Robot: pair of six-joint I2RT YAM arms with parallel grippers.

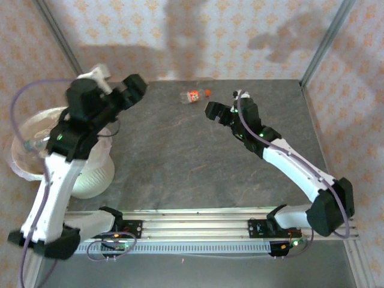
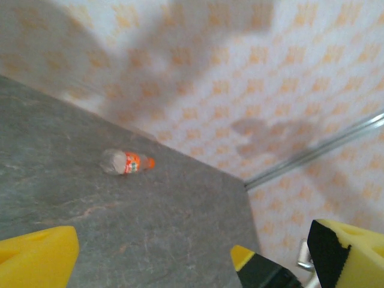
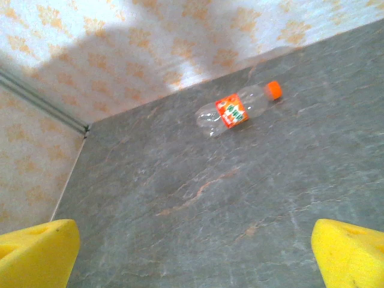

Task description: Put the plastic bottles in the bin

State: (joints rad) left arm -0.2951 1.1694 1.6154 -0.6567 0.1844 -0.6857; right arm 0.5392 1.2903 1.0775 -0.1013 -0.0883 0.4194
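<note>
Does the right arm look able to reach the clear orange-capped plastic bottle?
Probably yes: the right tool is open, facing the clear orange-capped plastic bottle, with bare grey tabletop between them.

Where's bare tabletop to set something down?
Free: the wide middle of the table, between left arm, right arm and near rail; also the far-right corner. Tight: far edge round the orange-capped bottle, and left edge by the bin.
</note>
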